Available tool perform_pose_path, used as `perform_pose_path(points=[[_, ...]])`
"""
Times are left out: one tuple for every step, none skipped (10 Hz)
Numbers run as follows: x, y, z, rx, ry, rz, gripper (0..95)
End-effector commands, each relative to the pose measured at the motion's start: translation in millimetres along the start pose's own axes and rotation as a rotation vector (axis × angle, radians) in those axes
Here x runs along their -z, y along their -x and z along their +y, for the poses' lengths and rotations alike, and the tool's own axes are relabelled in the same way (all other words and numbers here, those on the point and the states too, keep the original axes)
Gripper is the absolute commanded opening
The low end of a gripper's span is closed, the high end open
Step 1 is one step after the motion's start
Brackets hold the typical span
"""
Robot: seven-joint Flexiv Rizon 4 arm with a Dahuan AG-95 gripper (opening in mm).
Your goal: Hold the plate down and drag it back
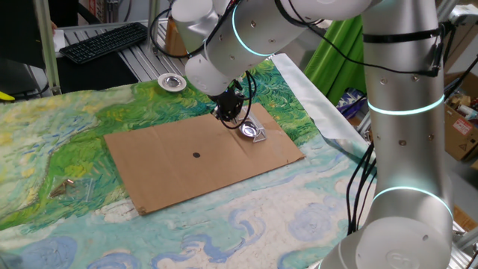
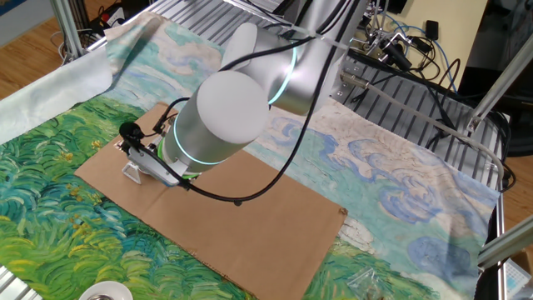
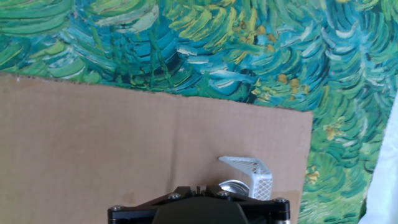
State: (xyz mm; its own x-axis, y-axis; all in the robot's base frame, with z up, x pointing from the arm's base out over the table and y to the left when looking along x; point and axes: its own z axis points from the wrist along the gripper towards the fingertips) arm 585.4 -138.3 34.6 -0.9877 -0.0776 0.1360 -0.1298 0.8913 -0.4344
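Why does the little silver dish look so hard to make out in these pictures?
In one fixed view the plate mirrors its surroundings and sits in the tool's shadow; in the other fixed view the arm hides it; in the hand view only a bright sliver shows above the dark tool body.

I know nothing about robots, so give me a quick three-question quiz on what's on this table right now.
1. True or false: the plate lies on the cardboard sheet.
2. Where is the other silver dish? A) on the cardboard B) on the painted cloth near the keyboard C) held in the gripper
3. Fill in: the black dot is marked on the ____.

Key: 1 true; 2 B; 3 cardboard.
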Motion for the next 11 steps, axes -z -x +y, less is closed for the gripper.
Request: perform_pose_path(points=[[-0.6, 0.2, 0.8, 0.015, 0.068, 0.006, 0.0], [-0.6, 0.2, 0.8, 0.01, 0.096, 0.026, 0.0], [-0.6, 0.2, 0.8, -0.009, 0.099, 0.04, 0.0], [-0.6, 0.2, 0.8, -0.035, 0.099, 0.046, 0.0], [-0.6, 0.2, 0.8, -0.074, 0.096, 0.058, 0.0], [-0.6, 0.2, 0.8, -0.091, 0.096, 0.065, 0.0], [-0.6, 0.2, 0.8, -0.103, 0.09, 0.068, 0.0], [-0.6, 0.2, 0.8, -0.118, 0.076, 0.069, 0.0], [-0.6, 0.2, 0.8, -0.118, 0.07, 0.072, 0.0], [-0.6, 0.2, 0.8, -0.118, 0.069, 0.075, 0.0], [-2.6, -2.0, -0.3, -0.116, 0.065, 0.075, 0.0]])
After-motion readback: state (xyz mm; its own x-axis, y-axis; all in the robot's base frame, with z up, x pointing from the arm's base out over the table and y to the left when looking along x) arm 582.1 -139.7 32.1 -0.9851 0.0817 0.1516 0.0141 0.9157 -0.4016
